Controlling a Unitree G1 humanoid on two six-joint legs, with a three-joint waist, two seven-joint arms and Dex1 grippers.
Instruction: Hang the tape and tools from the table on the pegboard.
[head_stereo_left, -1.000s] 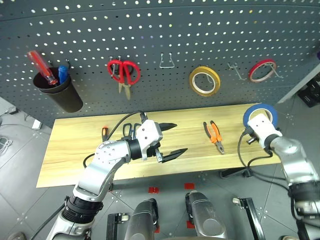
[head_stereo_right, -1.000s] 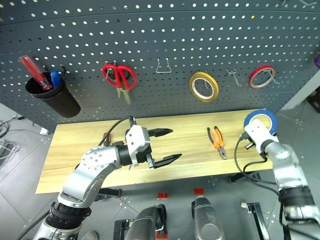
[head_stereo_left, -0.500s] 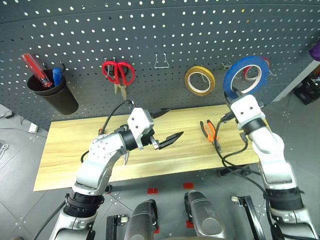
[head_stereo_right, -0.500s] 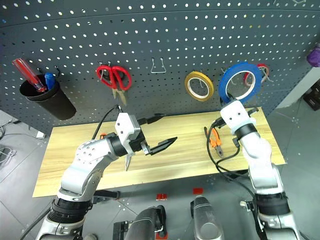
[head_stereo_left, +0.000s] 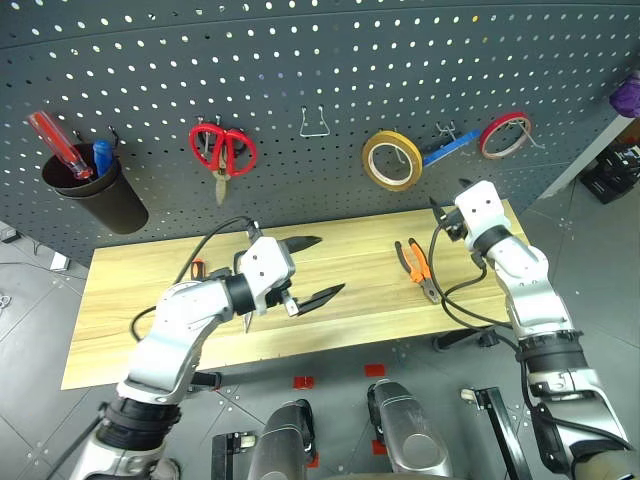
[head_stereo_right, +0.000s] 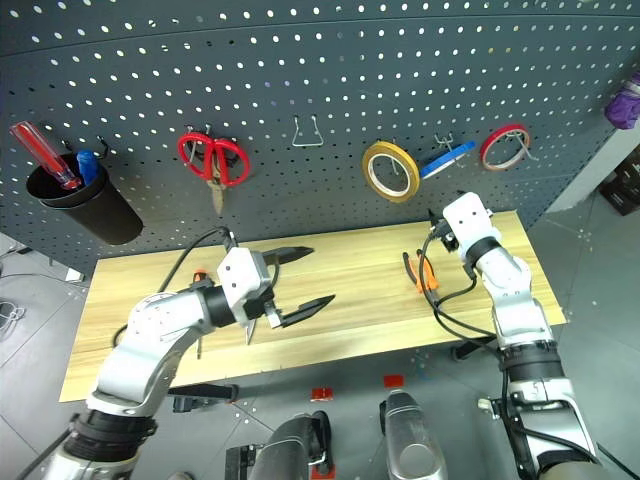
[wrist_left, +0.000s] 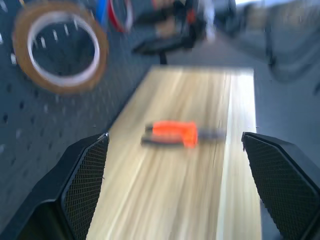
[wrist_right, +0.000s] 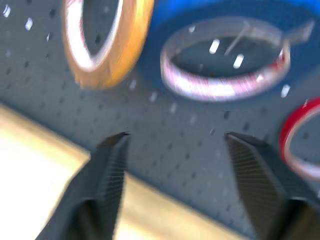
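Blue tape (head_stereo_left: 448, 148) is up on the pegboard (head_stereo_left: 330, 70), sitting on a hook between the yellow roll (head_stereo_left: 391, 160) and the red roll (head_stereo_left: 504, 134); seen edge-on from the head views and tilted, so I can't tell how well it's seated. Right gripper (wrist_right: 175, 140) is just in front of it with jaws apart and nothing between them; tape step looks done. Left gripper (head_stereo_left: 312, 268) hovers over the middle of the table (head_stereo_left: 130, 320), jaws wide, empty.

Left to do, as I read it: all three tools. Orange-handled pliers (head_stereo_left: 416, 268) lie flat on the right part of the table, just below the right arm; screwdriver (head_stereo_left: 197, 268) shows as an orange-and-black tip near the back left; dark scissors mostly hidden behind the left arm, can't place them exactly. So roughly a quarter done.

Room: the empty wire hook (head_stereo_left: 317, 123) between the red scissors (head_stereo_left: 222, 152) and the yellow roll is free; plenty of bare board higher up. Black cup (head_stereo_left: 95, 195) with red and blue screwdrivers takes the far left. Pliers sit well clear of the front edge; table's right end is close to the right arm, and its cable hangs beside the pliers; possible snag on the pick.
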